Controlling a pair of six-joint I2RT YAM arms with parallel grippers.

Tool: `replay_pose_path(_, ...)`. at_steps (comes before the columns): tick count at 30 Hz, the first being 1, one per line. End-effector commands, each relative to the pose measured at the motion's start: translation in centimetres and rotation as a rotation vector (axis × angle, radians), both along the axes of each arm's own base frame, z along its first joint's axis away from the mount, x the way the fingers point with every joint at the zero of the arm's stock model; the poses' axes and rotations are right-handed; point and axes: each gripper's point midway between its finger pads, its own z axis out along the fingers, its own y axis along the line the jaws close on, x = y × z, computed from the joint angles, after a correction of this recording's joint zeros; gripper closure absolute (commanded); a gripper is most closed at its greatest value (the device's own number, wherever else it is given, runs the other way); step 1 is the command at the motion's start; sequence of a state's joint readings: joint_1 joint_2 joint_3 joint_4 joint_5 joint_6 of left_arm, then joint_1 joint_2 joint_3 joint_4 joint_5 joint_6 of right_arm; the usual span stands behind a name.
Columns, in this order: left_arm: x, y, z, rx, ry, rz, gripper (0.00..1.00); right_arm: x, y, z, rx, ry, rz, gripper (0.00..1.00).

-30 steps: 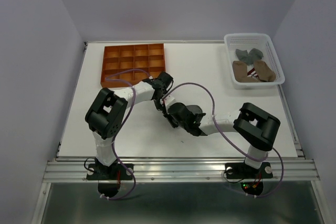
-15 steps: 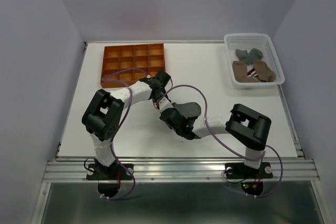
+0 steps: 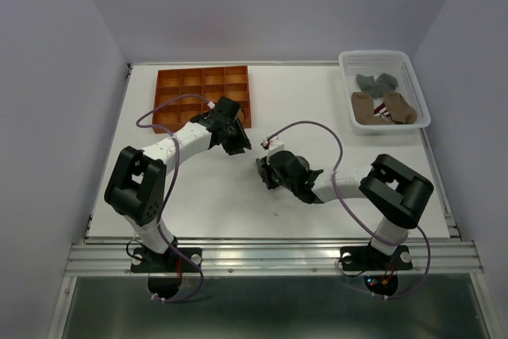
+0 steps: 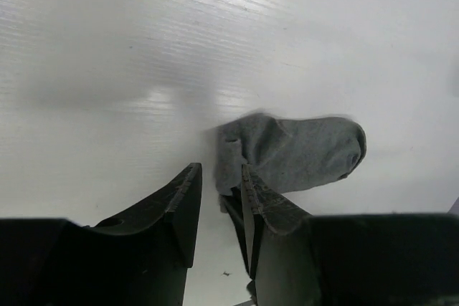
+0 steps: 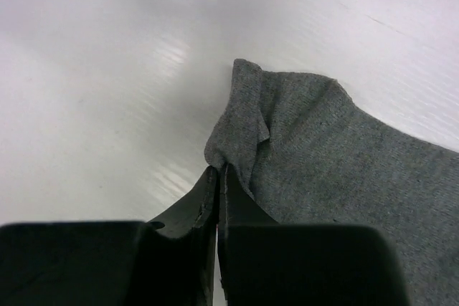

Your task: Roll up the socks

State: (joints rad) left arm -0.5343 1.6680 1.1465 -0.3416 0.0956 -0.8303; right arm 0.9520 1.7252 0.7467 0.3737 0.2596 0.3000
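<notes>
A grey sock lies flat on the white table, and its near end is bunched up. My right gripper is shut on that raised, folded corner of the grey sock. In the top view my right gripper sits mid-table and hides the sock. My left gripper stands open just short of the sock's bunched end, and its right fingertip is clear of the fabric. Seen from above, my left gripper is close to the right one. More socks, grey and tan-brown, lie in the basket.
A white mesh basket stands at the back right. An orange tray with a grid of compartments sits at the back left, just behind my left wrist. Purple cables loop over both arms.
My left gripper has opened, let go of the sock and drawn back toward the orange tray. My right gripper has shut on the sock's corner and shifted slightly.
</notes>
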Motion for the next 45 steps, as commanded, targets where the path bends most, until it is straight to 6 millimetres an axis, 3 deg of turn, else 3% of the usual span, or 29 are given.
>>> replay_pose_path(1,1.1,-0.7,1.6,-0.041,-0.057,-0.039,0.6,0.1,0.4,2.3,0.288,0.109,0.034,0.99)
replay_pose_path(7,1.3,-1.1,1.4,-0.043,-0.058,-0.07,0.6,-0.7,0.4,3.6,0.506,0.189,0.103,0.99)
replay_pose_path(14,1.4,-0.7,1.1,-0.065,-0.055,-0.048,0.6,-1.1,2.2,5.3,0.589,0.212,0.229,0.99)
replay_pose_path(20,0.6,0.5,0.5,-0.063,-0.038,-0.025,0.6,-1.0,3.4,4.4,0.626,0.26,0.278,0.99)
replay_pose_path(27,-0.8,1.9,-0.7,-0.028,-0.002,-0.013,0.6,-1.4,2.5,2.2,0.561,0.302,0.236,0.99)
replay_pose_path(31,-2.0,2.3,-0.9,-0.027,-0.002,-0.029,0.6,-1.3,2.0,2.4,0.574,0.276,0.211,0.99)
replay_pose_path(35,-3.1,2.1,-0.3,-0.062,-0.036,-0.1,0.6,-1.5,1.8,1.7,0.573,0.291,0.201,0.99)
replay_pose_path(39,-4.3,1.7,-1.0,-0.086,-0.028,-0.13,0.59,-1.2,1.5,1.5,0.568,0.288,0.191,0.99)
replay_pose_path(45,-3.9,-0.4,-1.1,-0.124,-0.048,-0.193,0.59,-1.1,1.4,1.2,0.567,0.288,0.184,0.99)
